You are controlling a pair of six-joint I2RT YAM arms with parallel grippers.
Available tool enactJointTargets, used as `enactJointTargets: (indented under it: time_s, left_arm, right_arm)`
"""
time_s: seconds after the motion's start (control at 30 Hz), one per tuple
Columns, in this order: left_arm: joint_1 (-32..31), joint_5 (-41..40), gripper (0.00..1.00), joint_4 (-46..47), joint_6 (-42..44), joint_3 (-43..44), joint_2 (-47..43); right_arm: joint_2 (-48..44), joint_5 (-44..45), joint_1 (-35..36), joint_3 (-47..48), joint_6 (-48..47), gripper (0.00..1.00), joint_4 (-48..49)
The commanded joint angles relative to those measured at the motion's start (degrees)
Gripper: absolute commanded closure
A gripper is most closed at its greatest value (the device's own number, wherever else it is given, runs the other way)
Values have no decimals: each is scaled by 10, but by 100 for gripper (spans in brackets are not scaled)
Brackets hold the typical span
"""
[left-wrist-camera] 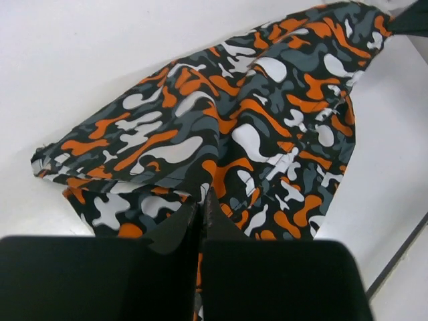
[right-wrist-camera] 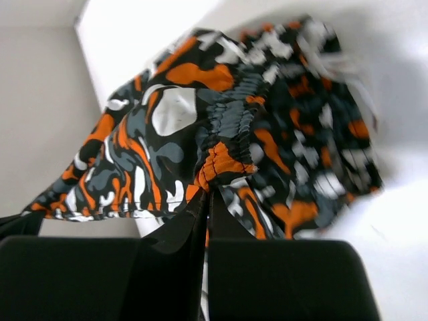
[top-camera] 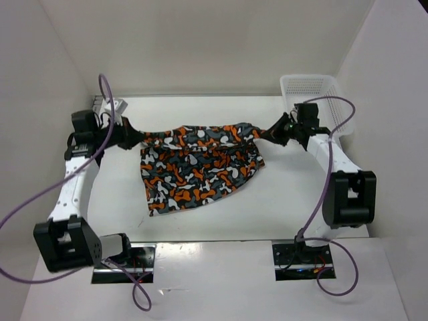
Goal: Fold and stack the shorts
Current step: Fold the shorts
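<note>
The camouflage shorts, orange, black, grey and white, hang stretched between my two grippers over the middle of the table. Their top edge is pulled taut and the lower part drapes down onto the tabletop. My left gripper is shut on the left corner of that edge; in the left wrist view the fabric spreads away from its closed jaws. My right gripper is shut on the right corner, with the gathered waistband bunched at its tips.
A white plastic mesh basket stands at the back right corner, just behind the right arm. White walls close in the table on the left, back and right. A small grey fixture sits at the back left.
</note>
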Motion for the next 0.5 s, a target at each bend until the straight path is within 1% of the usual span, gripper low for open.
enactJointTargets:
  time_s: [0.0, 0.03, 0.1, 0.2, 0.27, 0.3, 0.4, 0.43, 0.47]
  left_arm:
    - [8, -18, 100, 17, 4, -59, -74]
    - [8, -19, 100, 17, 4, -70, -113]
    - [8, -32, 100, 9, 4, -90, -146]
    - [8, -55, 100, -31, 4, -113, -226]
    - [8, -78, 100, -64, 4, -155, -267]
    - [13, -84, 100, -93, 4, -169, -303]
    - [1, -117, 100, -157, 4, -204, -336]
    - [-14, -135, 100, -163, 4, -217, -349]
    - [-19, -135, 100, -169, 4, -231, -363]
  right_arm:
    - [-82, 15, -9, -51, -45, 100, -43]
    - [-94, 15, -9, -79, -52, 100, -48]
    - [-126, 15, -9, -104, -52, 100, -55]
    - [-158, 15, -9, -154, -58, 100, -69]
    - [-174, 24, -9, -171, -65, 100, -76]
    - [-190, 24, -9, -186, -70, 100, -84]
    - [-211, 30, -9, -214, -70, 100, -89]
    - [-224, 30, -9, -220, -70, 100, -95]
    - [-229, 30, -9, -229, -70, 100, -95]
